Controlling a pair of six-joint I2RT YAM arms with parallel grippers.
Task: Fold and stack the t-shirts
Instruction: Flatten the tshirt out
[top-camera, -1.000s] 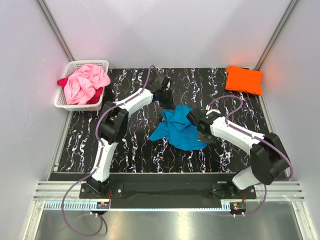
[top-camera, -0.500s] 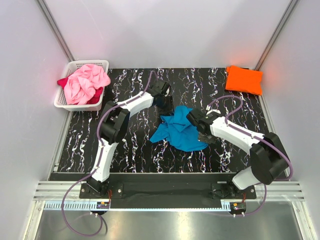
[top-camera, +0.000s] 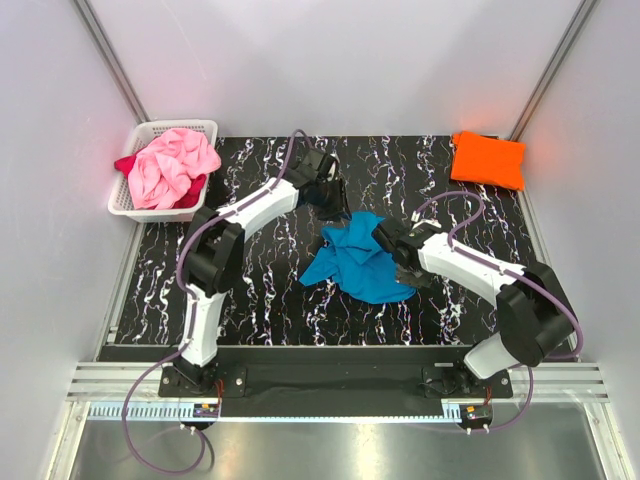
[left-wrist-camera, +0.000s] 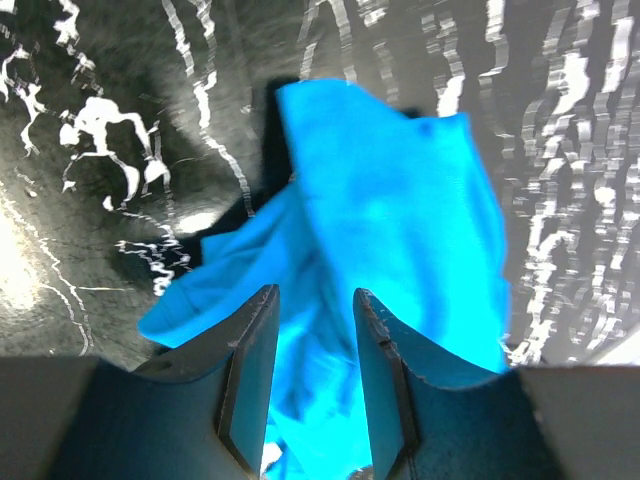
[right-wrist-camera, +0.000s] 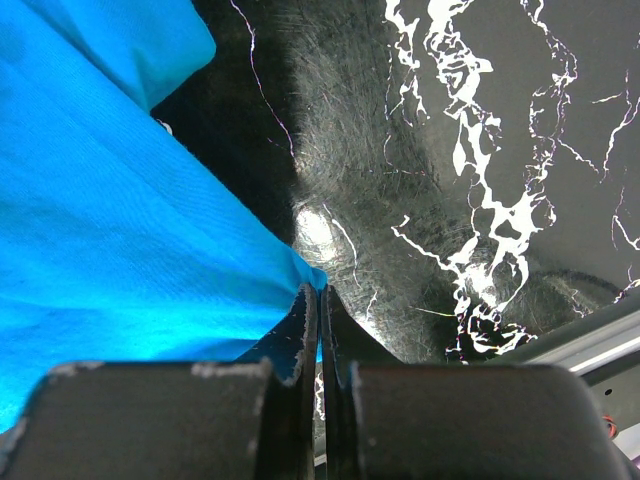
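Where the right gripper meets the cloth, its two dark fingers are pressed flat together. They are clenched on a thin edge of the turquoise t-shirt, which fans out from the fingertips across the left of the right wrist view. Beside it lies the glossy black table, veined with white.

The left gripper is released, with a clear gap between its fingers and nothing between them. Through that gap the left wrist view shows the same turquoise cloth, rumpled into folds on the table.

From the overhead camera, the turquoise t-shirt lies in a crumpled heap near the middle of the table. The left gripper is at the heap's far edge and the right gripper at its right side.

Well apart from the heap, the orange t-shirt lies folded flat at the far right corner. At the far left corner stands a white lattice basket. The pink t-shirt is bunched up inside it, on top of the dark red t-shirt, which shows only at the basket's edges.
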